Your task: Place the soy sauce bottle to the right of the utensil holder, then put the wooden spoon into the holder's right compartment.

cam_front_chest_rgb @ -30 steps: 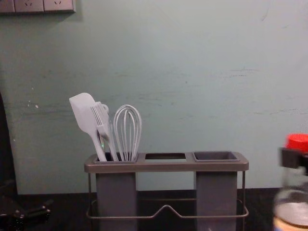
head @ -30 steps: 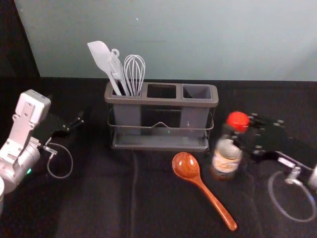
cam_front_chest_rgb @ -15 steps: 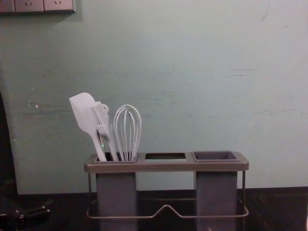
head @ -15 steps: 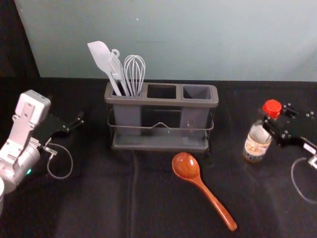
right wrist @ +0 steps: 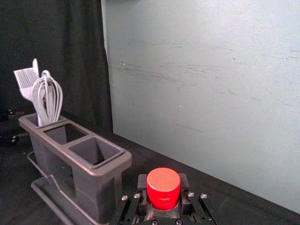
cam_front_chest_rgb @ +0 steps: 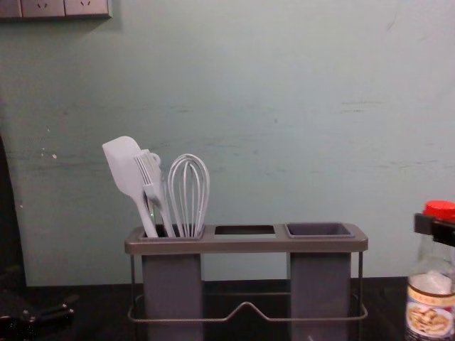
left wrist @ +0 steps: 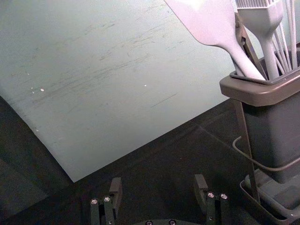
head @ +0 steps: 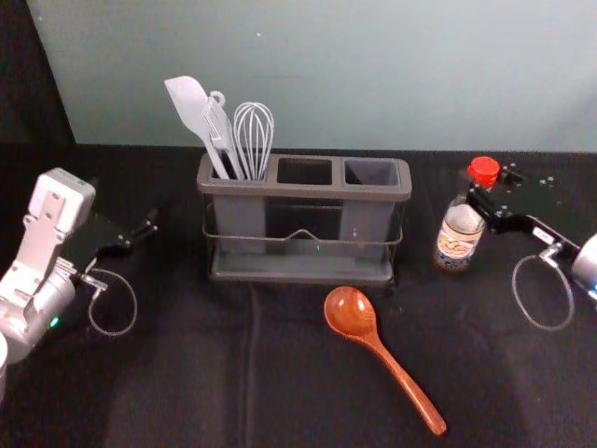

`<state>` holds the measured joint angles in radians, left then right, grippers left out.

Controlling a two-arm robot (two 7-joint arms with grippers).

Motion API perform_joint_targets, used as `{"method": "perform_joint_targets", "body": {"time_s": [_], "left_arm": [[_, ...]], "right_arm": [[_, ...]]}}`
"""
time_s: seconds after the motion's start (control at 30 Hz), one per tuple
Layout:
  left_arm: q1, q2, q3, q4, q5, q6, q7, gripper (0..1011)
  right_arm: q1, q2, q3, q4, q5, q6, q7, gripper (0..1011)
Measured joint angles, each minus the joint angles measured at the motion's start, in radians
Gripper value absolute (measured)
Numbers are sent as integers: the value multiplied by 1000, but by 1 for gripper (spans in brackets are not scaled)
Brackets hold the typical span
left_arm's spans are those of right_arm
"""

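Soy sauce bottle [head: 459, 233] and right gripper [head: 488, 188] have shifted toward eleven o'clock since half a second ago, moving farther back and closer to the utensil holder [head: 303, 190]. Seen from above, the bottle now stands at about three o'clock from the holder, just beside it with a gap between. The right gripper's jaws are closed on its neck, just under the red cap [right wrist: 163, 180]. From the chest it looks upright; whether its base already rests on the table [head: 187, 373] I cannot tell.

Placing seems to be the step in hand, and the side looks right. Best keep the bottle plumb, lower it gently until the base sits flat, and let the weight settle before releasing. The hold is high, so any sideways drag could tip it. Part the jaws evenly, then back off toward four o'clock, clear of the cap and away from the holder.

The wooden spoon [head: 350, 313] lies at five o'clock from the holder, bowl toward eleven, handle toward five; the right compartment [head: 370, 174] stands ready for it. Over at nine o'clock, the left gripper [left wrist: 158, 180] waits idle, its jaws wide apart and holding nothing.
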<state>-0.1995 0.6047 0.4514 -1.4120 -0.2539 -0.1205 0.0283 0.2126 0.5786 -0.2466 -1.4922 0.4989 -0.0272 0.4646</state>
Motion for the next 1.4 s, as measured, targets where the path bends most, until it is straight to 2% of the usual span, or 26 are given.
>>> {"method": "perform_joint_targets", "body": {"time_s": [0.07,0.3,0.77,1.1,1.4], "left_arm": [[0,0,0,0,0,0,0,1005],[0,0,0,0,0,0,0,1005],[0,0,0,0,0,0,0,1005],[0,0,0,0,0,0,0,1005],[0,0,0,0,0,0,0,1005]], "right_arm": [[40,-22,-14,37,-11,4,10,382],[92,-61,-35,95,-39,-1,15,382],[110,-101,-45,142,-59,-13,18,383],[114,-113,-43,172,-58,-26,31,382],[113,-111,-43,169,-58,-24,31,397]]}}
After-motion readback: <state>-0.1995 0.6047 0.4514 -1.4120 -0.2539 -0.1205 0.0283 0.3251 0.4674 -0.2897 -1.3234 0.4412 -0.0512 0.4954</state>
